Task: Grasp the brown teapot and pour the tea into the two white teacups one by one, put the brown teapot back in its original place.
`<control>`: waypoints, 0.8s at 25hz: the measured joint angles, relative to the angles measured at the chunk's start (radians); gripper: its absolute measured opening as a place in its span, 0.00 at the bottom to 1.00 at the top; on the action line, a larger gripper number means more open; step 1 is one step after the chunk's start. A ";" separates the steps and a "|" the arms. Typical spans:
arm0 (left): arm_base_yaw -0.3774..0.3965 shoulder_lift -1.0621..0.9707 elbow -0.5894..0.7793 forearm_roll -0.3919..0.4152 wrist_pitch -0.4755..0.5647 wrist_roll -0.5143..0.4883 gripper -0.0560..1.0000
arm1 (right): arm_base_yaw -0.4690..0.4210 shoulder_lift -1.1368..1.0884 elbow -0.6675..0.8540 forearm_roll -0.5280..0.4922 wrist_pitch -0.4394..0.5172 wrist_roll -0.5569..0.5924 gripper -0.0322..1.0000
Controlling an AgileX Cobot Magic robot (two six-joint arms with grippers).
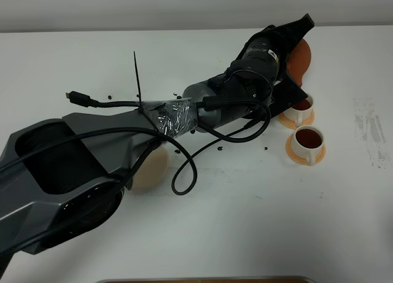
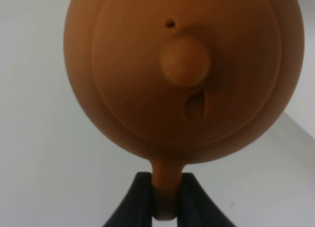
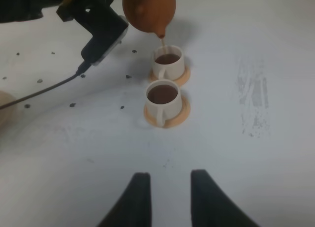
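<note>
My left gripper [image 2: 166, 203] is shut on the straight handle of the brown teapot [image 1: 301, 58]. It holds the teapot tilted above the table, spout down, over the far white teacup [image 3: 167, 62]. A thin stream of tea runs from the spout into that cup. The near white teacup [image 3: 163, 98] is full of dark tea. Each cup stands on a small orange saucer [image 3: 180, 115]. The pale beige coaster [image 1: 151, 167] lies bare on the left, partly hidden under my left arm. My right gripper [image 3: 170, 195] is open and empty, held up and well back from the cups.
My left arm [image 1: 184, 114] stretches across the middle of the table with a loose black cable loop [image 1: 184, 172]. Small black specks [image 3: 72, 105] dot the white table. A grey scuff mark [image 1: 368, 126] lies right of the cups.
</note>
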 joint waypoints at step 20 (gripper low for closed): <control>0.000 0.009 0.000 0.047 -0.007 0.002 0.17 | 0.000 0.000 0.000 0.000 0.000 0.000 0.25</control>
